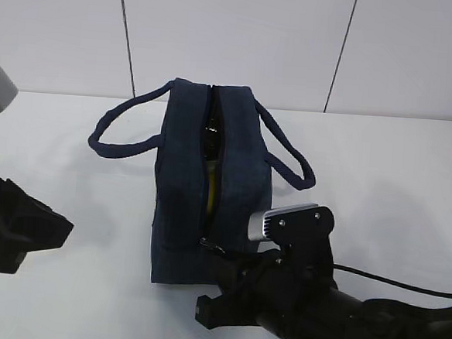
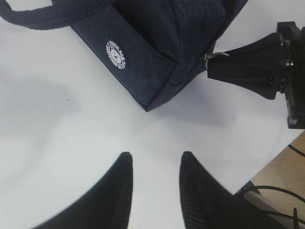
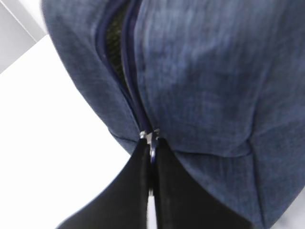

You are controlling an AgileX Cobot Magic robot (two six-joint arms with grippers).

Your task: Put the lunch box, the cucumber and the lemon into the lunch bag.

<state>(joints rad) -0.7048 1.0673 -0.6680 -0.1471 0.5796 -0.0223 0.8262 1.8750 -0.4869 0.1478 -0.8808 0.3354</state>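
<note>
The lunch bag (image 1: 185,174) stands mid-table (image 1: 397,166), a handle (image 1: 124,131) on either side, its zipper pull (image 1: 211,247) at the near end.

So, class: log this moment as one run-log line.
right gripper: shut on zipper pull | left gripper: open, empty | lunch bag: zipper open

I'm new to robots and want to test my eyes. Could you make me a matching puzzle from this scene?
Things:
1. left gripper
2. right gripper
3. lunch bag
4. round logo patch

States:
A. white, on the bag's side
B. shut on the zipper's ring pull
C. open over bare table
D. dark navy, zipper partly open

Pairs: 1-C, 2-B, 3-D, 4-A
</note>
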